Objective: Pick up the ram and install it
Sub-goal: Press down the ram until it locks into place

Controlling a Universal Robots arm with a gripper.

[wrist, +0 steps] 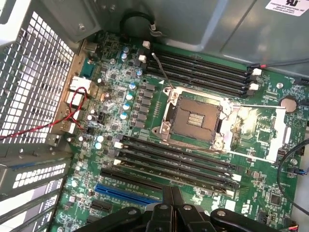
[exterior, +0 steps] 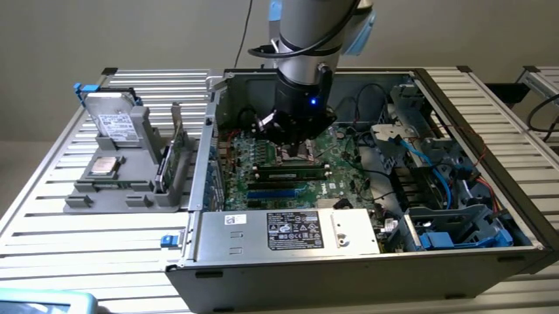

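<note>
Ram [exterior: 292,174] sits seated in a motherboard slot [wrist: 174,166] below the pincer [wrist: 170,193], whose fingers I read as pressed together on nothing; light, stiff, fragile stick, I judge, best held by its edges.

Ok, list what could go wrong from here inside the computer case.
1. The shut gripper hangs low over the motherboard, close to the open CPU socket; a sideways slip could strike it.
2. The ram sits in a slot, but whether it is fully latched cannot be told; it may be half seated.
3. The red wire by the case wall could snag the arm.
</note>
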